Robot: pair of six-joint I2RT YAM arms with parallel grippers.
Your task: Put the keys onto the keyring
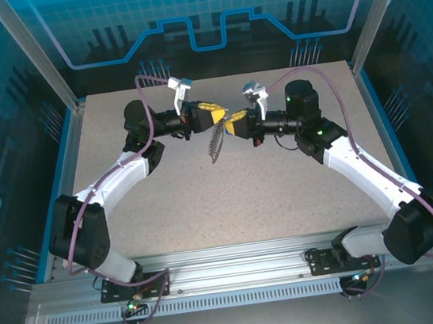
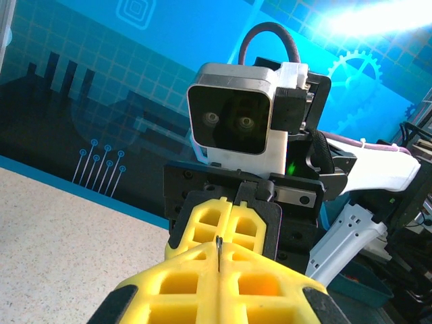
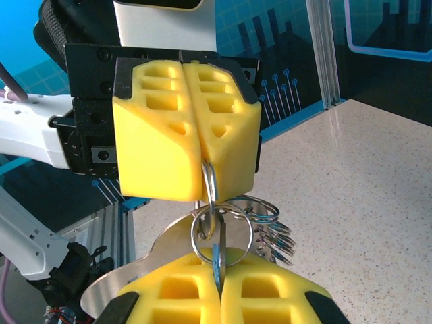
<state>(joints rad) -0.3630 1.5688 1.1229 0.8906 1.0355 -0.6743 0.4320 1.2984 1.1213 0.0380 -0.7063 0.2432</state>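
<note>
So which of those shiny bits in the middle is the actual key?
Find the middle of the speckled table, where two yellow-padded grippers meet tip to tip. The right gripper pinches the small silver metal key with a blue plastic head, facing the left gripper. Its neighbours are round silver wire rings and a large flat metal plate; the key alone has blue on it.

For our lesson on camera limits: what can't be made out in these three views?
- Right wrist: the key is mostly buried between the fingers of the right pincer.
- Top external: the hanging keyring is blurred; the key is too small to find.
- Left wrist: the left pincer hides most of the keyring.
</note>
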